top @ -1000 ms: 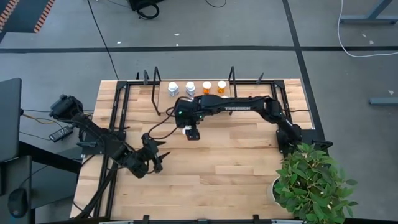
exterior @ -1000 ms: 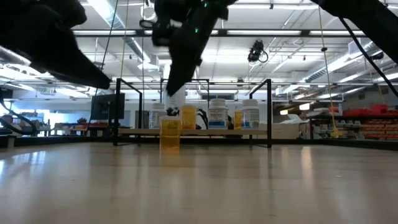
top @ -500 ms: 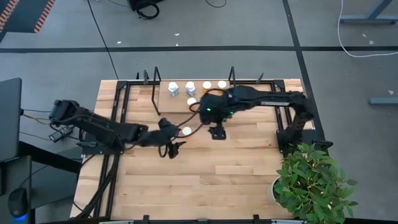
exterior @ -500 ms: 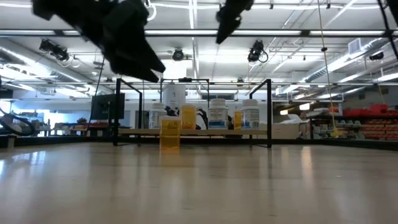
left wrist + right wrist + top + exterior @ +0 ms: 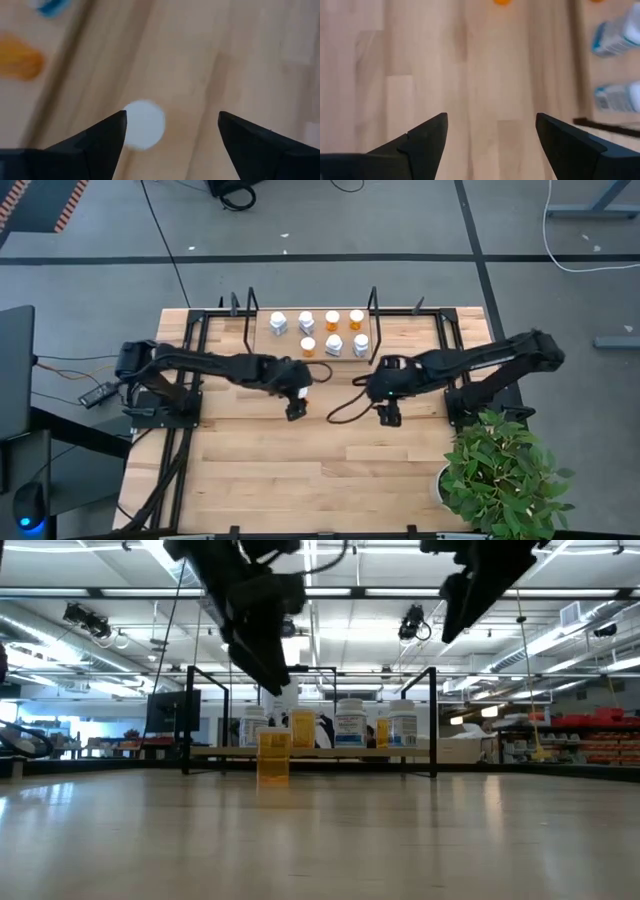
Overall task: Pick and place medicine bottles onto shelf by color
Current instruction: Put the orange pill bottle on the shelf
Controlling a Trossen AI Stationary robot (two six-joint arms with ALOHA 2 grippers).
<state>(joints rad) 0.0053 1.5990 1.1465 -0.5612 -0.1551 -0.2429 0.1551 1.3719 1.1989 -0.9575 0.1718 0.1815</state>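
L claw (image 5: 296, 401) open over orange bottle (image 5: 273, 754), seemingly untouched.

Even, bright light falls from above on the surface (image 5: 330, 440), with only faint, soft shadows under the arms. At table height the ceiling strip lamps (image 5: 330, 592) glare, leaving both arms as dark silhouettes and a pale sheen on the wood. Both wrist views are smeared by blur; the white cap (image 5: 144, 124) has soft edges
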